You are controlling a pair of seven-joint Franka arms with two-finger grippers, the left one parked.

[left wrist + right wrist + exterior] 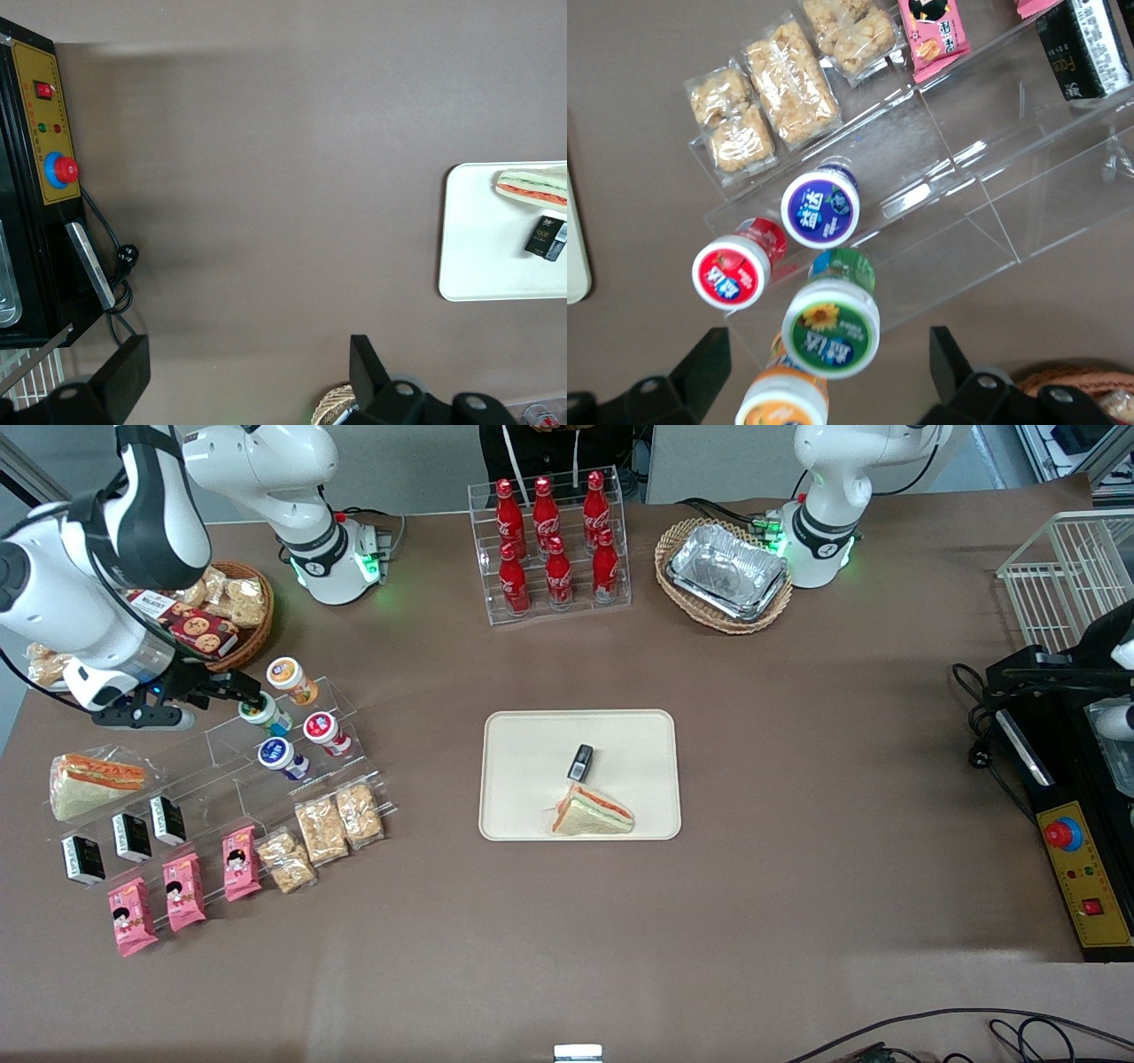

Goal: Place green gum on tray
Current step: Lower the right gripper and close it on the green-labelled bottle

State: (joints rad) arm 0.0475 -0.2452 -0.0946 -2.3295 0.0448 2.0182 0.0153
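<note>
The green gum [831, 328] is a white bottle whose green lid bears a sunflower mark; it stands on the clear tiered rack [266, 766] among other gum bottles. In the front view the green gum [262, 713] sits just under my gripper [237, 688]. My gripper [826, 350] is open, with one dark finger on each side of the bottle's lid and a gap to both. The cream tray [514, 731] lies flat at the table's middle, well away toward the parked arm's end. The same tray [469, 257] shows in the left wrist view.
Orange-lidded [291, 679], red-lidded [324, 731] and blue-lidded [282, 757] bottles crowd the green gum. A sandwich [592, 812] and a small black box [580, 762] lie on the tray. Snack packets [323, 828], a snack basket [221, 615], a cola rack [549, 545] and a foil-tray basket [726, 571] stand around.
</note>
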